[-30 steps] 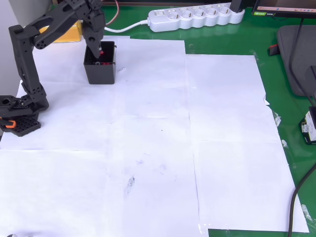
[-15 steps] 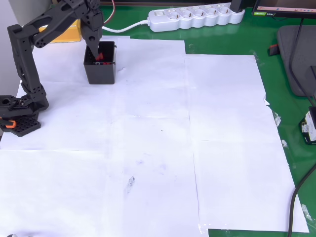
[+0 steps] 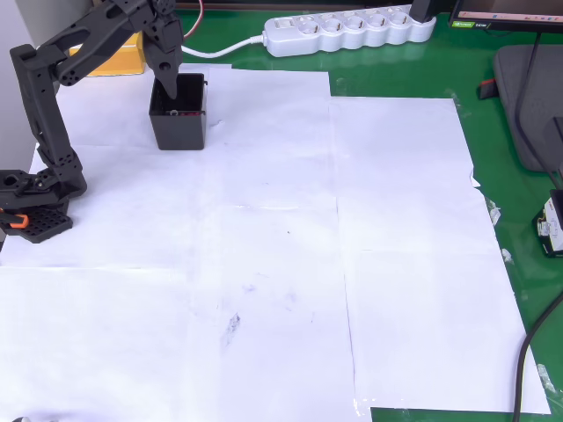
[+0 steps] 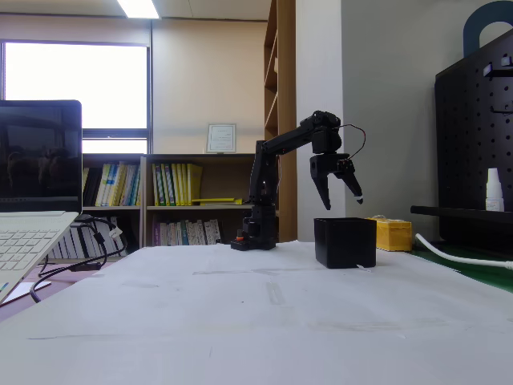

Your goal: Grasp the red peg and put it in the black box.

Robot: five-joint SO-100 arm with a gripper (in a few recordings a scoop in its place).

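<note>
The hand (image 4: 338, 199) hangs just above the black box (image 4: 345, 242) with its fingers spread apart and nothing between them. The red peg (image 3: 179, 112) lies inside the box, showing as a small red fleck straight below the fingertips, so the drop looks done and the hand need only lift clear

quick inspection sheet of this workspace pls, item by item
surface: white paper sheets over a green table.
job's things: small square open-topped black box upright on the paper; a bit of red inside, likely the red peg.
clutter: yellow rectangular block behind the box.
grippers: black two-finger gripper open, above the box.
cables: white power strip with its lead; black cable at the right edge.
surroundings: laptop, bookshelves, black pegboard.
</note>
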